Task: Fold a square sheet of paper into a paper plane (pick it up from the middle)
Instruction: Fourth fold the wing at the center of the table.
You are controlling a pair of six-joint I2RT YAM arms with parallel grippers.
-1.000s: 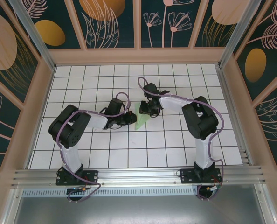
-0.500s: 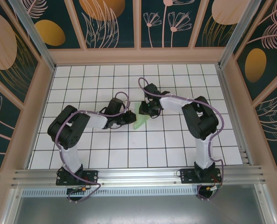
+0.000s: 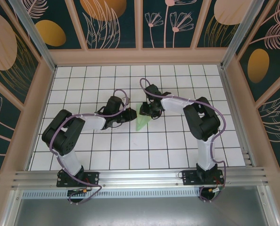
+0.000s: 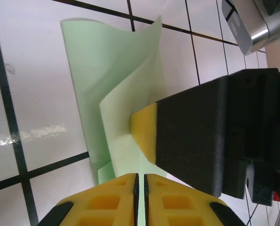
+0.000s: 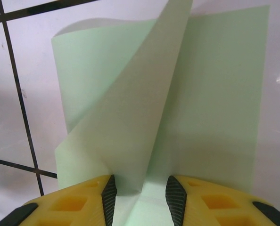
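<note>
The paper plane (image 3: 142,121) lies near the middle of the white grid table (image 3: 177,146), between the two grippers, and its sharp tip points toward the near left. It is pale green and only partly folded. In the left wrist view one flap (image 4: 130,70) stands up from the flat part and curves over it. The left gripper (image 3: 129,116) is just beside the paper on its left side. Its yellow fingers (image 4: 102,202) are pressed together with only a thin line between them, and the near edge of the paper goes in under their tips, but they are raised above the table and do not hold it. The right gripper (image 3: 146,112) is over the far end of the paper. In its own wrist view its two yellow fingers (image 5: 74,202) stand apart, with a clear gap, and the raised fold of the paper (image 5: 130,117) comes up through this gap. In the left wrist view one yellow pad (image 4: 145,132) of the right gripper touches the standing flap from the side.
</note>
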